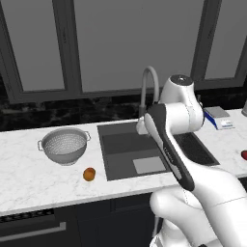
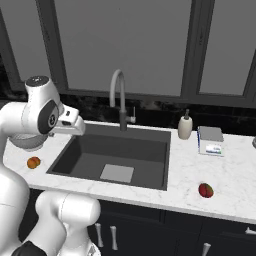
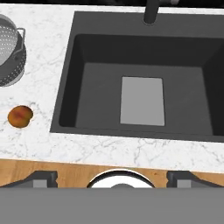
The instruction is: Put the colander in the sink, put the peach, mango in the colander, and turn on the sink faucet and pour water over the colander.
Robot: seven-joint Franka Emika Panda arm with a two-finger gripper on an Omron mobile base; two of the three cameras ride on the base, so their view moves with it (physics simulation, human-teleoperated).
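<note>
The hand [image 3: 112, 177] is held spread and empty above the near edge of the sink [image 3: 70, 87]. The colander [image 3: 9, 50] is seen upright on the surface [image 3: 39, 131], off to the hand's left, behind the peach [image 3: 20, 116].
</note>
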